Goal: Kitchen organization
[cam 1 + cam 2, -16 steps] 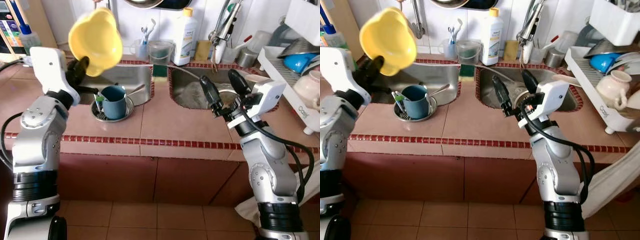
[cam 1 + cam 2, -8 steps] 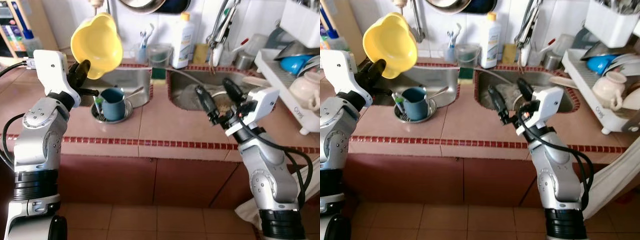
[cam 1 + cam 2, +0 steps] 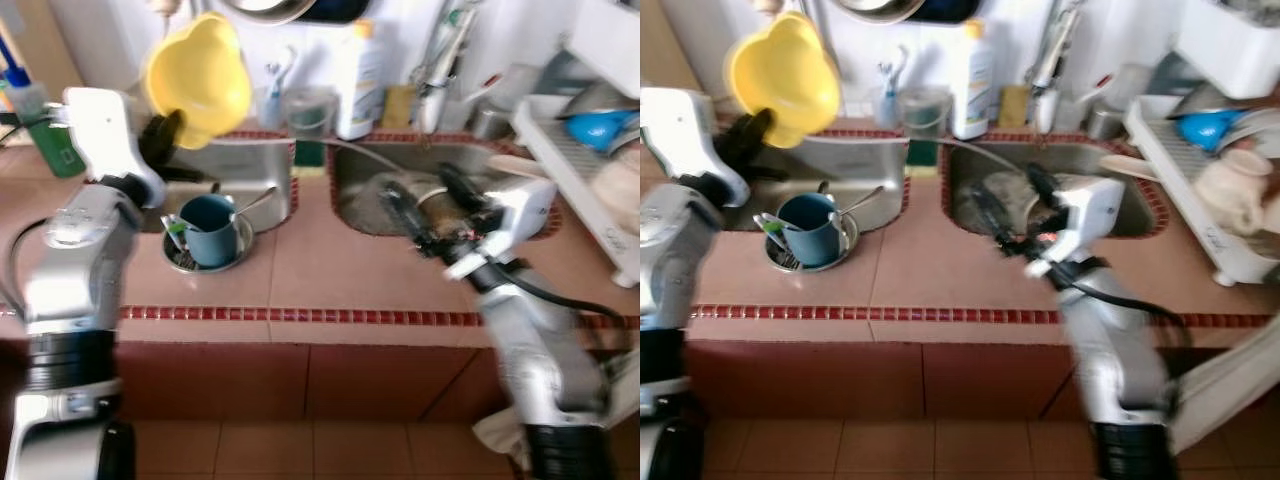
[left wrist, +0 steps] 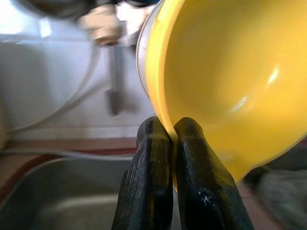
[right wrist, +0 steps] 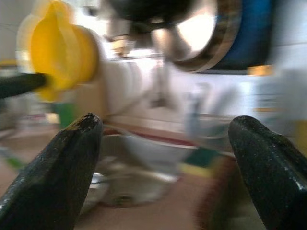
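Note:
My left gripper [image 3: 166,132] is shut on the rim of a yellow bowl [image 3: 200,78], held up over the left sink [image 3: 235,170]; the left wrist view has both fingers [image 4: 153,182] pinching the bowl [image 4: 230,86]. A blue mug [image 3: 210,229] with a spoon stands on a small metal plate [image 3: 180,262] on the counter before that sink. My right gripper [image 3: 425,205] is open over the front edge of the right sink [image 3: 365,190], with nothing between its fingers; in the right wrist view its fingertips [image 5: 72,158] stand wide apart.
A white dish rack [image 3: 580,140] with a blue bowl and other crockery stands at the right. A detergent bottle [image 3: 355,85], a cup with toothbrushes and a sponge line the back wall. The tiled counter [image 3: 300,270] between the sinks holds a green and yellow sponge.
The whole picture has shifted and blurred, so the camera has moved. The left gripper still holds the yellow bowl; the right gripper stays open near the right sink.

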{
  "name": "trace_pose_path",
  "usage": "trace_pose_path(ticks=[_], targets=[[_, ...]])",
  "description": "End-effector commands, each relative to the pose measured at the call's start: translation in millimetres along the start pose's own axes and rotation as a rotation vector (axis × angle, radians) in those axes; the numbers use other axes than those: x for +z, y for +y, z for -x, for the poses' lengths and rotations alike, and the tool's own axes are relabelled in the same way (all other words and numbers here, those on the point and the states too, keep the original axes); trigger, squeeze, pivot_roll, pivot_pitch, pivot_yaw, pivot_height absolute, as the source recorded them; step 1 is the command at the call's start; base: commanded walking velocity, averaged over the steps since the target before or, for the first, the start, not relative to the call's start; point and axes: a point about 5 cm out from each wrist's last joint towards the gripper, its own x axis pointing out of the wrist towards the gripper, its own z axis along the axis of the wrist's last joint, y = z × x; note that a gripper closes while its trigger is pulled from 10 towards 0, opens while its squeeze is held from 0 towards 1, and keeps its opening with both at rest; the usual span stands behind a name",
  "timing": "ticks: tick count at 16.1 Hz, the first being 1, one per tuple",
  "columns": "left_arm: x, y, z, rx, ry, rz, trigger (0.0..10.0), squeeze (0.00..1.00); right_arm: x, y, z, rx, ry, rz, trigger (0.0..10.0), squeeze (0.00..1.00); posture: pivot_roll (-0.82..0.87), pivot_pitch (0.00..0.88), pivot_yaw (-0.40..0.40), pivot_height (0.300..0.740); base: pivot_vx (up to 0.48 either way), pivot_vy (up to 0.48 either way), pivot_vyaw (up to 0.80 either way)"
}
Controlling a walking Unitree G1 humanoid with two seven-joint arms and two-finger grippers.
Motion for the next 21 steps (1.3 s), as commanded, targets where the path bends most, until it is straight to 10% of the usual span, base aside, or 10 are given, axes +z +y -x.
trace_pose_path(ticks=[1,21], targets=[[7,-3.6,-3.0,-0.011,-0.028,-0.007,10.0,0.00,10,0.3,2.9,0.025,-0.023,0.017,10.0,0.00,-0.13,0.017,0.004,0.740,0.330,0.000,0.00],[-1,14.3,-11.9,0.100,0.073,-0.111,10.0,0.00,1,25.2,24.5,0.226,0.121,-0.044,10.0,0.00,-0.15,0.040,0.021,0.740,0.199,0.000,0.00]])
